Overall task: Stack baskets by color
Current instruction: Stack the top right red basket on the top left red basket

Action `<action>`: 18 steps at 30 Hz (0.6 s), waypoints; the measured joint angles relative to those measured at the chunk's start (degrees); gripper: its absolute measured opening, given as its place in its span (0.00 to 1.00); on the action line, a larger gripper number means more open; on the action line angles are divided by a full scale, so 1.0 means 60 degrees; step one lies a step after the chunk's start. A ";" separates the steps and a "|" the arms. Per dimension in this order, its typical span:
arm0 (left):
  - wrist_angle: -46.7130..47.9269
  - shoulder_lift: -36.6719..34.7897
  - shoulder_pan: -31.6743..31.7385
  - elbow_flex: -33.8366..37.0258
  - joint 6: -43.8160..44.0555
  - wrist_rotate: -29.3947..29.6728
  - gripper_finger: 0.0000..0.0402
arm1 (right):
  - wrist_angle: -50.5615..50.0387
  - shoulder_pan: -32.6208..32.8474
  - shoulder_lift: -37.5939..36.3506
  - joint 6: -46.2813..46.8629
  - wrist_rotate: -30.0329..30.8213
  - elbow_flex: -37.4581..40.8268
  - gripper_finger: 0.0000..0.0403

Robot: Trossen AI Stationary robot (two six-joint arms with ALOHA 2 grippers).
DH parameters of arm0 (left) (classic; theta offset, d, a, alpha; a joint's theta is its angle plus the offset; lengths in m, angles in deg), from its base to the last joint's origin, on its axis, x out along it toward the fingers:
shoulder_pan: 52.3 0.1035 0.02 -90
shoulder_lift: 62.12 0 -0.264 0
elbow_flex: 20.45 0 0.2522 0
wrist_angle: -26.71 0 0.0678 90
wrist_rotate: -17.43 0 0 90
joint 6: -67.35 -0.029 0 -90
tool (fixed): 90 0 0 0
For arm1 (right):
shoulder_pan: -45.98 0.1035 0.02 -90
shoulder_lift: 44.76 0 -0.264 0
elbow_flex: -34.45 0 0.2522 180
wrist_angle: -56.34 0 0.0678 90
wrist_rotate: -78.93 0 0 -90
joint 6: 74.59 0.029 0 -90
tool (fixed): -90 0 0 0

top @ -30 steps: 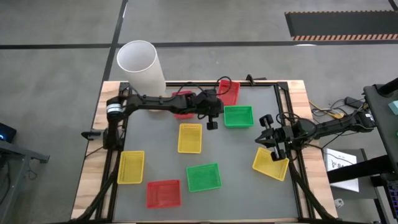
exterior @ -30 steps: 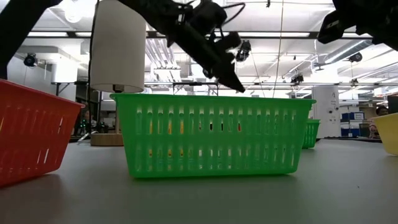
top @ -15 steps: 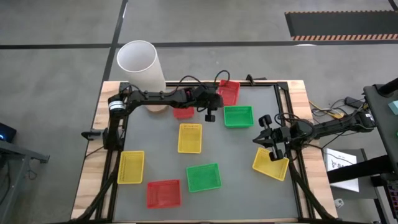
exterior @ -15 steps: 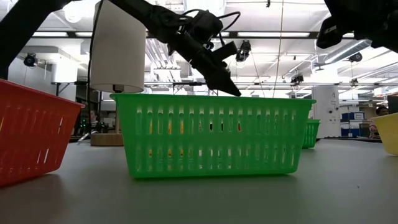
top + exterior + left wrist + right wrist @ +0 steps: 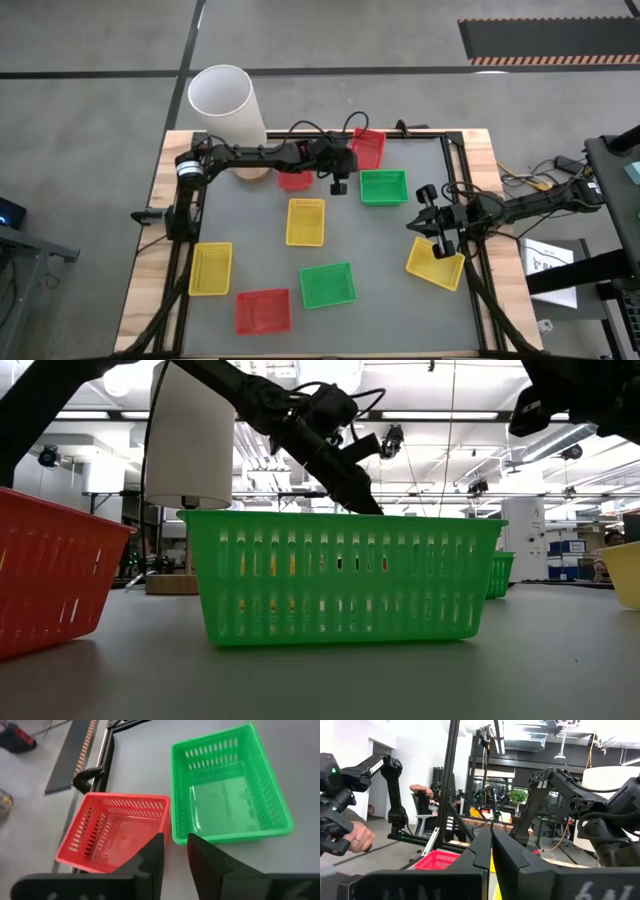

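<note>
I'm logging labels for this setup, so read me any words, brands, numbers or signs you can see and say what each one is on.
No text can be read in any view.
The paper sheet beside the table bears dark print, too small to read.
The baskets and the white cylinder show no labels.

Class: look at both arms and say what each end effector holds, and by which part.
Nothing is held. The left end effector is open and empty above the red basket and green basket. The right end effector is shut on nothing.
</note>
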 joint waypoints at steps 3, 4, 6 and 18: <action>0.0053 -0.0003 0.0000 0.0000 0.0440 0.0000 0.18 | 0.0000 0.0000 0.0000 -0.0002 0.0000 0.0000 0.02; 0.0074 -0.0003 0.0003 -0.0018 0.0462 0.0000 0.18 | -0.0002 0.0000 0.0000 -0.0002 0.0000 0.0000 0.02; 0.0041 -0.0003 0.0000 -0.0077 0.0462 0.0000 0.18 | 0.0000 0.0000 0.0000 -0.0001 0.0000 0.0000 0.02; 0.0344 -0.0237 -0.0080 -0.0270 0.1460 0.0000 0.18 | 0.0000 0.0000 0.0000 -0.0001 0.0000 0.0000 0.02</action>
